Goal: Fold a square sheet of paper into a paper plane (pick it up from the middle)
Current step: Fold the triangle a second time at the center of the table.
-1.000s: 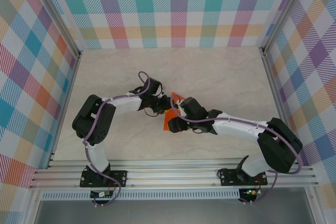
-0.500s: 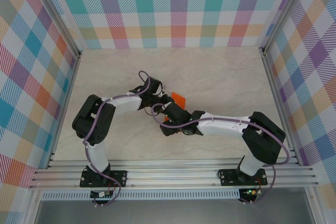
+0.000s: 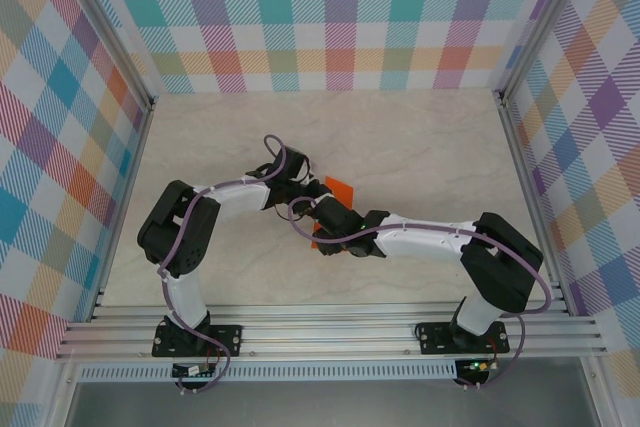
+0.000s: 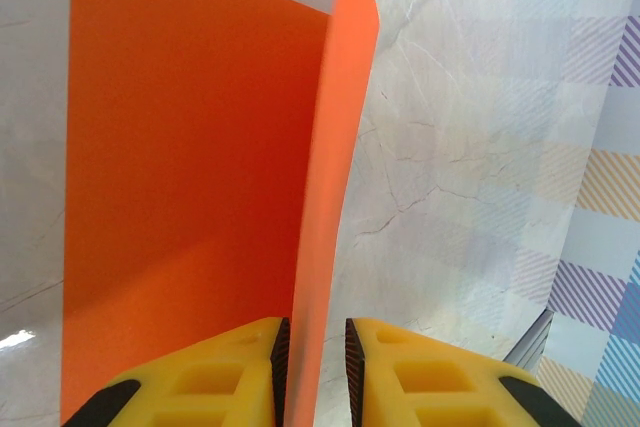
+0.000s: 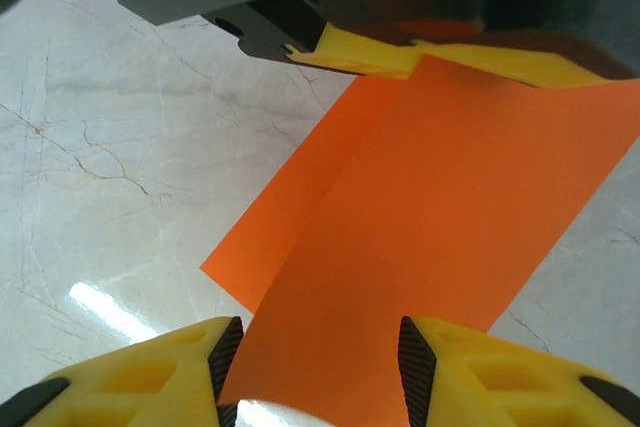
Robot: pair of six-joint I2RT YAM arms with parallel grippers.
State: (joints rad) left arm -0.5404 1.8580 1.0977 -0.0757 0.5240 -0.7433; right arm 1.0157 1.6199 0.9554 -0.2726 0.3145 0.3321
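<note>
No words, numbers, labels or brand marks can be read on the orange paper [image 4: 190, 197], the bench [image 3: 420, 147] or the checked walls [image 3: 330, 17].

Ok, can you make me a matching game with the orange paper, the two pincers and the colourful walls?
1 paper
2 left pincer
3 right pincer
4 walls

a checked in many colours
b open over the paper
c bright orange
d partly open around a raised paper flap

Pairs: 1-c, 2-d, 3-b, 4-a
</note>
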